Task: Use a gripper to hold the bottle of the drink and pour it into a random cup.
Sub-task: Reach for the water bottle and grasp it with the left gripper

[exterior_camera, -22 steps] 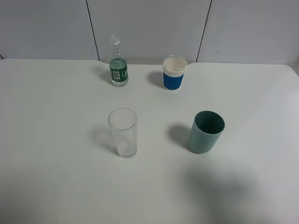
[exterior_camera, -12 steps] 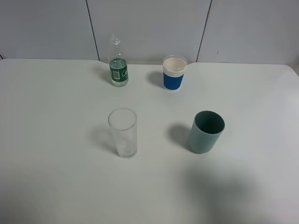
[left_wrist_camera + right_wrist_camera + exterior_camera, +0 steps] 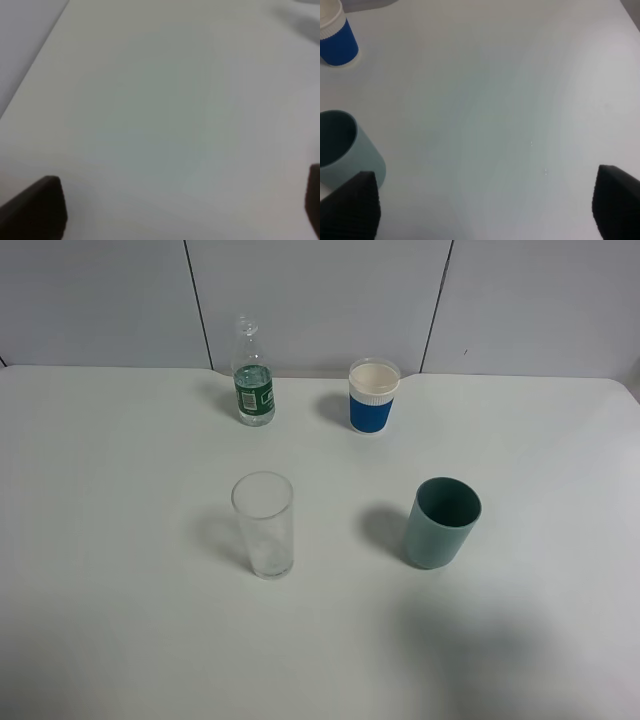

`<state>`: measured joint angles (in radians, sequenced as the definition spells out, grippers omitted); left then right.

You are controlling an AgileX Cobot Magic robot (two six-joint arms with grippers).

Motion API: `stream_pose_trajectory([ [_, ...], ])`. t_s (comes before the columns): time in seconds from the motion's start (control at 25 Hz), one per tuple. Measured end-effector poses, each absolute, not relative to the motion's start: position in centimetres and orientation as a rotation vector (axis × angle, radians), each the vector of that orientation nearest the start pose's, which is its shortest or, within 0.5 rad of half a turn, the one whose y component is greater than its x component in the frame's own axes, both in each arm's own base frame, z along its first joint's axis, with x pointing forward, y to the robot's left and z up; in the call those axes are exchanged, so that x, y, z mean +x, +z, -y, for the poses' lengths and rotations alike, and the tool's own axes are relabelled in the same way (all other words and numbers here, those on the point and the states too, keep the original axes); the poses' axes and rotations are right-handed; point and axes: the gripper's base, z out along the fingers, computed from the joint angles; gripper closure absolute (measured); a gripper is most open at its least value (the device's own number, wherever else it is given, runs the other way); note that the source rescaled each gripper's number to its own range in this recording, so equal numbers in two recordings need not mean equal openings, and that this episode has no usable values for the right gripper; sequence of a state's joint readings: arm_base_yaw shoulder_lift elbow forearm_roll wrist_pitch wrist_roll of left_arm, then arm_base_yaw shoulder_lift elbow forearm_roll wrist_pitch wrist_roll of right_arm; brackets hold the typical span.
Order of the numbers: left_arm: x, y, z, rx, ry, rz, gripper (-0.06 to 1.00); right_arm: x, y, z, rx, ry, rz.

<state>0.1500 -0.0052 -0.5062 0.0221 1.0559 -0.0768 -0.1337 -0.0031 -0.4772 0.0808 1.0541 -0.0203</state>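
The bottle of the drink, clear with a green-and-white label, stands upright at the back of the white table. The cup, a tall clear glass, stands upright near the table's middle, in front of the bottle. Neither gripper shows in the exterior view. In the left wrist view my left gripper is open above bare tabletop, its black fingertips far apart. My right gripper is also open, with nothing between its fingertips. The bottle and glass appear in neither wrist view.
A blue cup with a white rim stands at the back, right of the bottle. A teal cup stands right of the glass. The right wrist view shows the teal cup close to one fingertip and the blue cup farther off.
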Motion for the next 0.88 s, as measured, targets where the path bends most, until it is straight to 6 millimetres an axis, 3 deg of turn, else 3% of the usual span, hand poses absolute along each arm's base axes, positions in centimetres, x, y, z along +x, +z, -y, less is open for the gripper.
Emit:
stream_pose_trajectory([
  [0.88, -0.64, 27.94, -0.08, -0.231, 0.073, -2.016, -0.06, -0.18, 27.17, -0.67, 0.114, 0.001, -2.051],
])
